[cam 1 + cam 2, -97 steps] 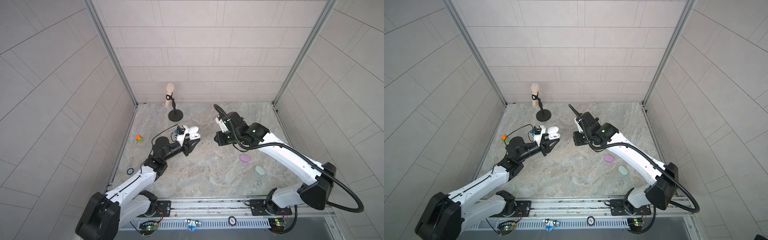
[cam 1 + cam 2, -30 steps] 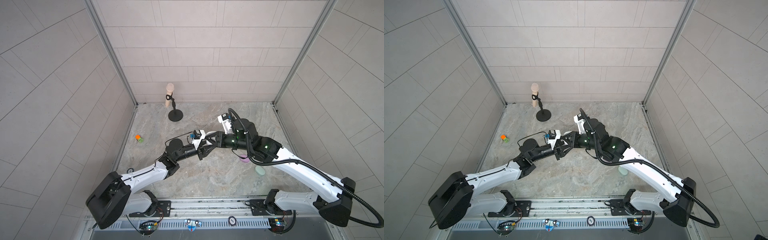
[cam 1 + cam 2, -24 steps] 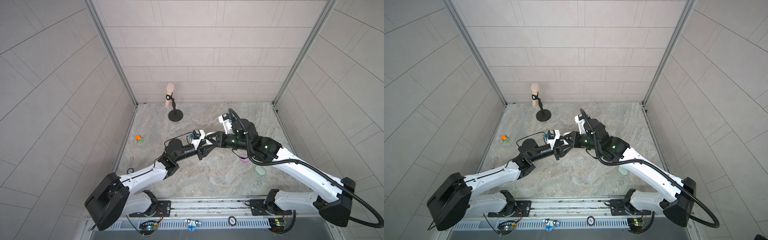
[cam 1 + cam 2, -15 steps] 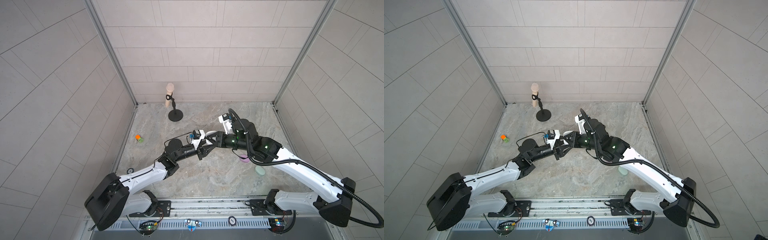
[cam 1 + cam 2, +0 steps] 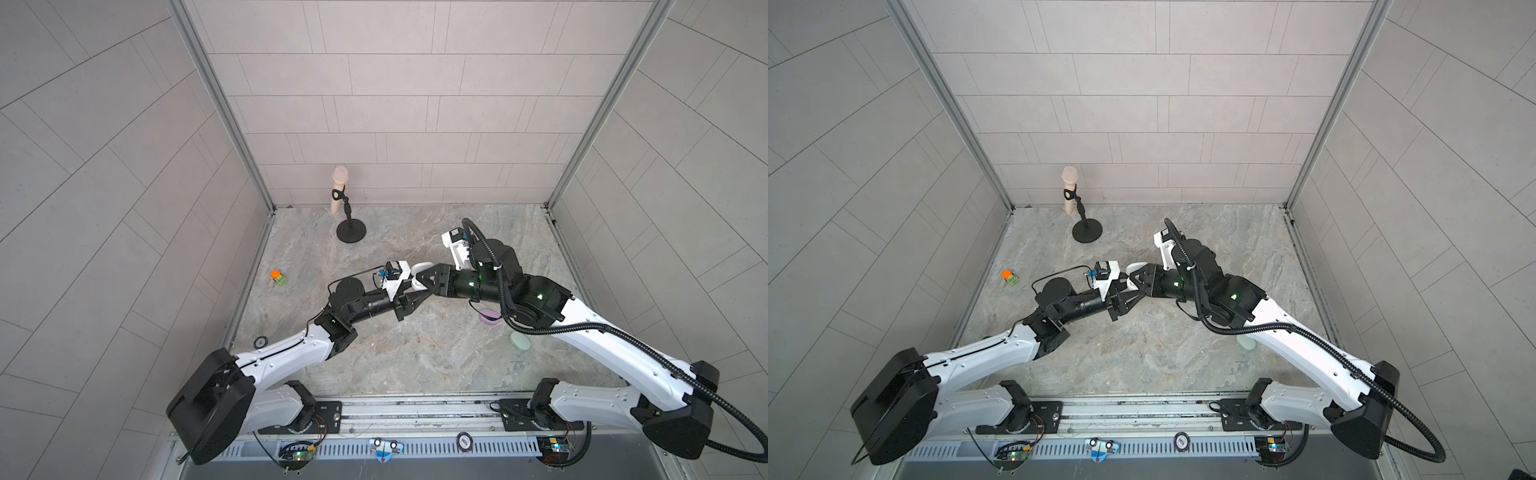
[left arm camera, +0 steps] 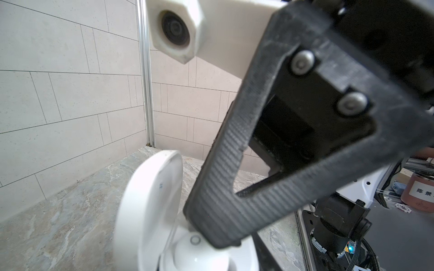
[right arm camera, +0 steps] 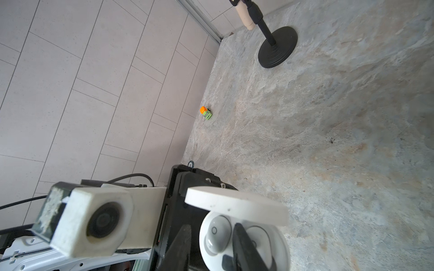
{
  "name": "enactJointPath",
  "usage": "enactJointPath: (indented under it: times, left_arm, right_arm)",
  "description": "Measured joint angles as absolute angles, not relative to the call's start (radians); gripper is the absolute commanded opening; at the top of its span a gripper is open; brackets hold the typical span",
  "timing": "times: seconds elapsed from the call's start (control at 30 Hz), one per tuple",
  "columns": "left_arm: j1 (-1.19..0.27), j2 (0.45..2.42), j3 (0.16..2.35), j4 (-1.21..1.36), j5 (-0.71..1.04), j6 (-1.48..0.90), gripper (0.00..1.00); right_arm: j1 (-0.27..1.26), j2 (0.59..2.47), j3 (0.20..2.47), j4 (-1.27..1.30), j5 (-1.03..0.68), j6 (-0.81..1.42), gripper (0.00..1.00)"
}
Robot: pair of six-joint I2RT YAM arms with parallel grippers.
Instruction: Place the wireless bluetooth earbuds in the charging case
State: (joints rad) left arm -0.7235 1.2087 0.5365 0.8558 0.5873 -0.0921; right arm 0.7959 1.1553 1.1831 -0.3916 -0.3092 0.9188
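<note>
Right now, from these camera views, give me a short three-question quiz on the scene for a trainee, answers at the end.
1. True or false: the lid of the white charging case is shut.
2. What holds that case? A) the left gripper; B) the right gripper; C) nothing, it lies on the table.
3. Name the colours of the two other cases lying on the table.
Key: 1 false, the lid stands open. 2 A; the right gripper's jaws only straddle a white earbud inside it. 3 lilac case and mint-green case.
</note>
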Motion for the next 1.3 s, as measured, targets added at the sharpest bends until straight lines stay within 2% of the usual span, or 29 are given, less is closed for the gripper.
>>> enactJointPath:
  times: [0.3,0.6,0.83,1.07,1.3]
  left_arm:
    - [-0.723,1.209,0.537,0.846,0.583,-0.086,0.27]
    - [-0.724,1.209,0.537,0.846,0.596,-0.089,0.27]
    - [-0.736,1.209,0.537,0.831,0.622,-0.089,0.27]
    - [-0.747,1.209,0.537,0.820,0.632,-0.089,0.27]
    - [-0.747,1.209,0.537,0.814,0.632,-0.087,0.27]
  right_arm:
    - [0.796,1.146,1.254,-0.497,-0.302,0.892,0.49]
    - [0.770,1.102,1.335,-0.621,-0.229,0.783,0.58]
    - [0.688,1.205,1.416,-0.680,-0.226,0.696,0.57]
    - [0.683,1.336,1.494,-0.719,-0.286,0.647,0.50]
    - [0.720,1.304,1.435,-0.761,-0.304,0.650,0.46]
